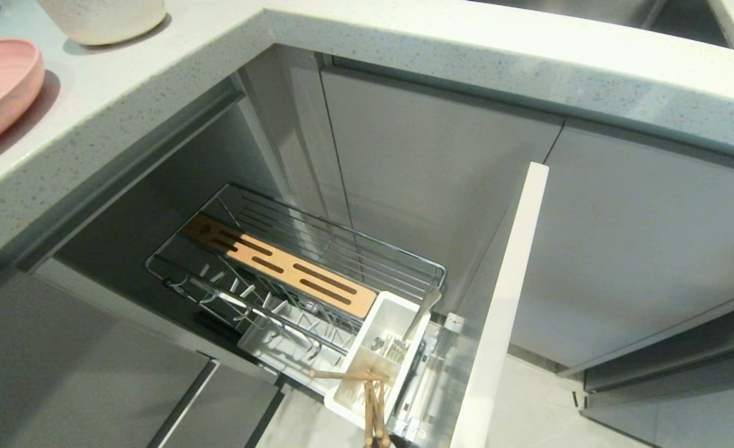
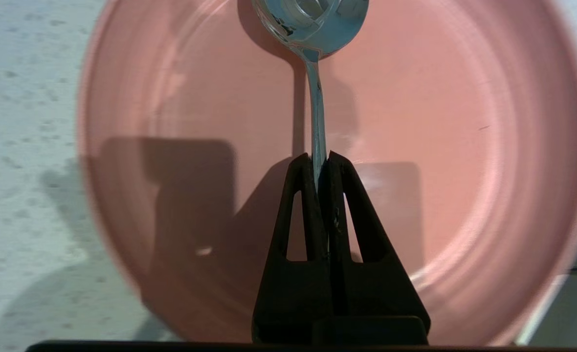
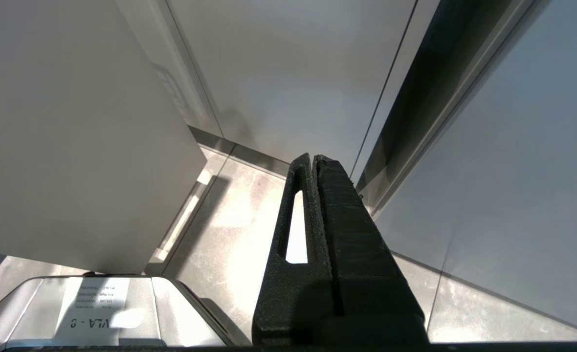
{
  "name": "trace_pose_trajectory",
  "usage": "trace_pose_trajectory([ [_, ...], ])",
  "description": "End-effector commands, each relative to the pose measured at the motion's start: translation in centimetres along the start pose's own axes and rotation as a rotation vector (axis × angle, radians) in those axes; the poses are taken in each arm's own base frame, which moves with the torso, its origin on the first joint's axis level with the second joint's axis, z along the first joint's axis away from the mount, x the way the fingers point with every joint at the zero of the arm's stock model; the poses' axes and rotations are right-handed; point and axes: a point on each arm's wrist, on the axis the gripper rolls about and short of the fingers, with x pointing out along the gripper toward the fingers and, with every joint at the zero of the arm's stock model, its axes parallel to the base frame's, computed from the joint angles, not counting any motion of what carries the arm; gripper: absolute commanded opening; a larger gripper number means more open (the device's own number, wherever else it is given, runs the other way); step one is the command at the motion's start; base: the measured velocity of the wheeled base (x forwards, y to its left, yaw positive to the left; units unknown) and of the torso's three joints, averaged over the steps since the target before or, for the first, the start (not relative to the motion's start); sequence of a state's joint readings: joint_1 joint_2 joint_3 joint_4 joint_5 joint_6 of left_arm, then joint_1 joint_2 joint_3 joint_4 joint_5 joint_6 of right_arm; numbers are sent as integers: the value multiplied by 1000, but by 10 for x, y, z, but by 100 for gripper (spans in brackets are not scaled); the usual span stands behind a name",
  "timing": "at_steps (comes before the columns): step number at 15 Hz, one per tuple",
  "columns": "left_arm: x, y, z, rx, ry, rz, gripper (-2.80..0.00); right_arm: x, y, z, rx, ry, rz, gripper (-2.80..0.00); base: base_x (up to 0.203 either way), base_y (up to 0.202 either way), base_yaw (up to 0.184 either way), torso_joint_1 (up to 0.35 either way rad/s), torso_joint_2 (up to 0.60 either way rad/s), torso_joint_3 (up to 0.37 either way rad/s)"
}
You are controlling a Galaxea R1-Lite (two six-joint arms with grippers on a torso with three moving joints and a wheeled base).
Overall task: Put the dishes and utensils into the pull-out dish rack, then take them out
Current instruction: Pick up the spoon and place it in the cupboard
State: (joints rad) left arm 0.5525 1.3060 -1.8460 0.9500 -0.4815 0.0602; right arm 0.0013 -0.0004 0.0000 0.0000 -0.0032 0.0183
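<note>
Pinching the spoon (image 2: 313, 29) by its thin handle, the left gripper (image 2: 321, 159) is closed tight above the pink plate (image 2: 464, 146), bowl end ahead of the fingertips, probably because a handle grip suits dropping it into the rack (image 1: 317, 249) tub (image 1: 376, 354). The right gripper (image 3: 314, 157) hangs closed, empty.

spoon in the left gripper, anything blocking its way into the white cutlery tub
Partly. The left gripper is shut on the spoon above the pink plate. In the head view the cutlery tub is uncovered, but chopsticks lean across its near end; the far end looks free.
</note>
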Motion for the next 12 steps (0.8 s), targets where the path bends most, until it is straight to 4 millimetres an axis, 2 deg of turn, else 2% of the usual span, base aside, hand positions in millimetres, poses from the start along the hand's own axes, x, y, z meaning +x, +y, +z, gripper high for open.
trace_pose_trajectory([
  [1, -5, -8, 3, -72, -20, -44, -280, 0, 0, 0, 0, 2, 0, -280, 0, 0, 0, 0, 0, 0],
  [6, -19, -37, 10, -328, -37, -253, -280, 0, 0, 0, 0, 2, 0, -280, 0, 0, 0, 0, 0, 0],
  [12, -30, -65, -12, -330, 175, -566, -280, 0, 0, 0, 0, 2, 0, -280, 0, 0, 0, 0, 0, 0],
])
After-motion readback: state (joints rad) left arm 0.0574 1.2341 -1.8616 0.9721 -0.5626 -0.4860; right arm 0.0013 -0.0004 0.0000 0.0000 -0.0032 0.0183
